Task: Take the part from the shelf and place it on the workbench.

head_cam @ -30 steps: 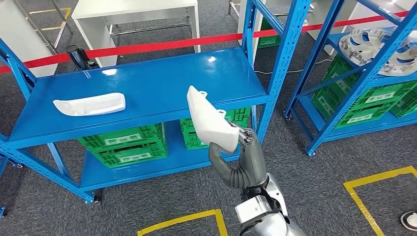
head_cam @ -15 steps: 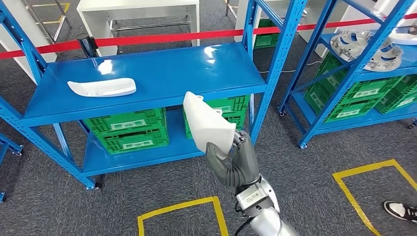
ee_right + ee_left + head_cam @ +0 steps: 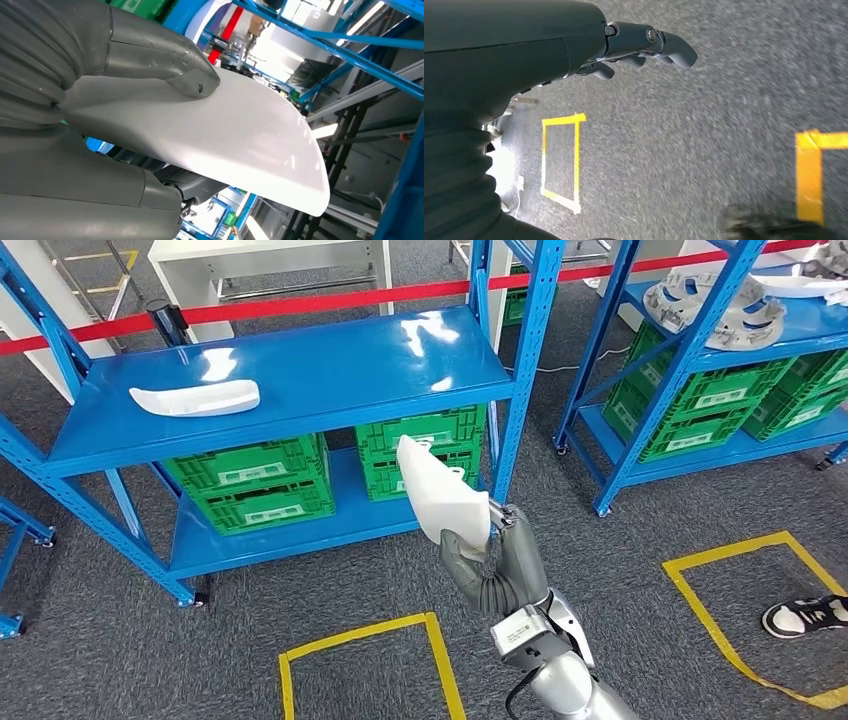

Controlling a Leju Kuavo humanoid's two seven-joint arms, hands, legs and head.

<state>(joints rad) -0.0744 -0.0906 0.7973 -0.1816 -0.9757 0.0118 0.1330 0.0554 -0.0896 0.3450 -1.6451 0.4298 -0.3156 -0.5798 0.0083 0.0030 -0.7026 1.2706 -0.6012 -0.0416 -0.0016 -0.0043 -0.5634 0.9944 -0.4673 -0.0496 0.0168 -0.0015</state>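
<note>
My right hand (image 3: 497, 560) grips a long white curved part (image 3: 438, 493) by its lower end, holding it tilted up in front of the blue shelf (image 3: 300, 380), clear of the shelf top. In the right wrist view the thumb (image 3: 165, 65) presses on the part's smooth white face (image 3: 240, 135). A second white part (image 3: 194, 397) lies on the left of the shelf top. My left hand (image 3: 639, 47) hangs over the grey carpet with its fingers curled and nothing in them.
Green crates (image 3: 250, 485) fill the lower shelf. A second blue rack (image 3: 690, 370) with grey round parts and green crates stands at the right. Yellow tape squares (image 3: 360, 670) mark the carpet. A red barrier tape (image 3: 300, 305) runs behind. A person's shoe (image 3: 805, 617) is at the right edge.
The whole view has shifted, so the camera moved back from the shelf. My right hand has carried the white part away from the shelf top and lower in the picture.
</note>
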